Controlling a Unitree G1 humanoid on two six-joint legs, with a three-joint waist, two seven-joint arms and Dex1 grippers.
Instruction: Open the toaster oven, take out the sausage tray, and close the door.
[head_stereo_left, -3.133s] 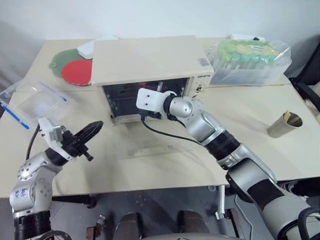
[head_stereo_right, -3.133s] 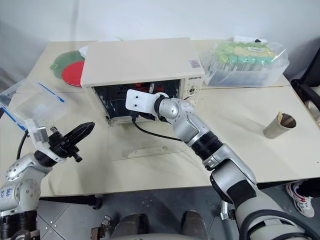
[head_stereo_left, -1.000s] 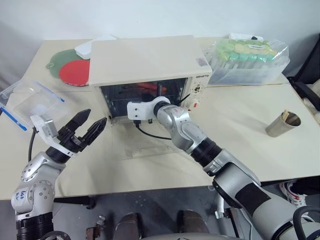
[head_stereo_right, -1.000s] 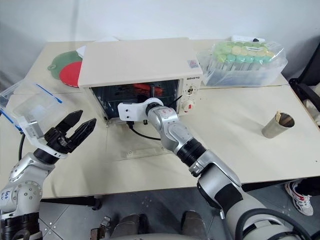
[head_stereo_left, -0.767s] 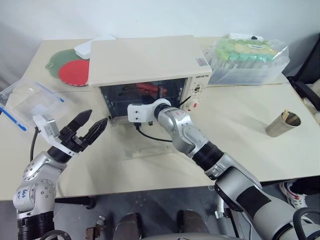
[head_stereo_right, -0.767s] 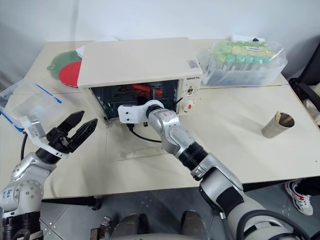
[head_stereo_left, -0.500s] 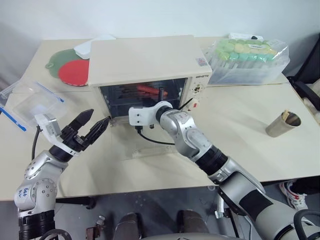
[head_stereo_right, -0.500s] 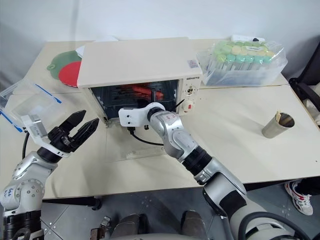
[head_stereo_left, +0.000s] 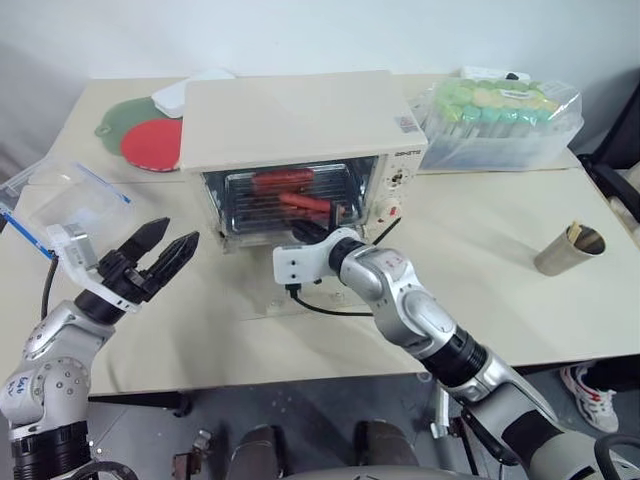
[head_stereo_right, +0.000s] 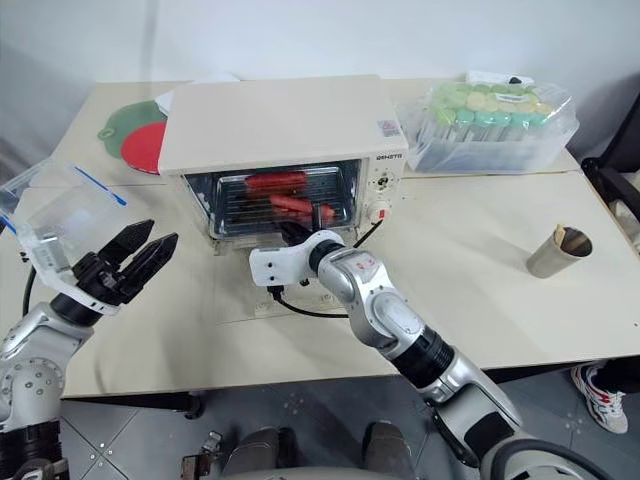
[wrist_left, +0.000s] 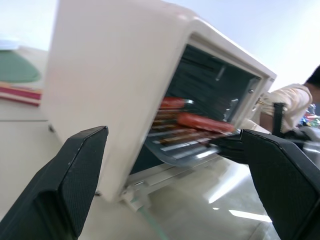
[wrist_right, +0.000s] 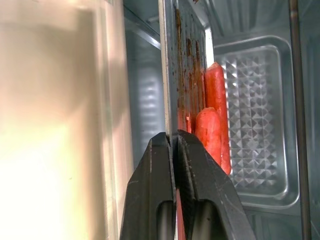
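Currently, oven: the cream toaster oven (head_stereo_left: 290, 125) stands at the back middle of the counter (head_stereo_left: 520, 240), its front open.
Door: the glass door (head_stereo_right: 280, 290) lies folded down flat on the counter in front of the oven, its bar handle at the near edge.
Tray: the sausage tray (head_stereo_left: 290, 205) sits partly drawn out of the oven mouth, its front edge past the opening, with red sausages (head_stereo_left: 305, 201) lying across it.
Right hand: the right hand (wrist_right: 172, 145) is closed, its two black fingers pinched on the tray's front rim, just beside a sausage.
Left hand: the left hand (head_stereo_left: 160, 250) hangs above the counter to the left of the oven, fingers spread wide, gripping nothing.
Left side: a clear plastic box (head_stereo_left: 70, 205) with a blue rim lies at the counter's left edge; red and green round mats (head_stereo_left: 150, 140) lie behind it.
Right side: a clear pack of green-capped bottles (head_stereo_left: 495, 120) sits right of the oven; a metal cup (head_stereo_left: 568, 250) stands near the right edge.
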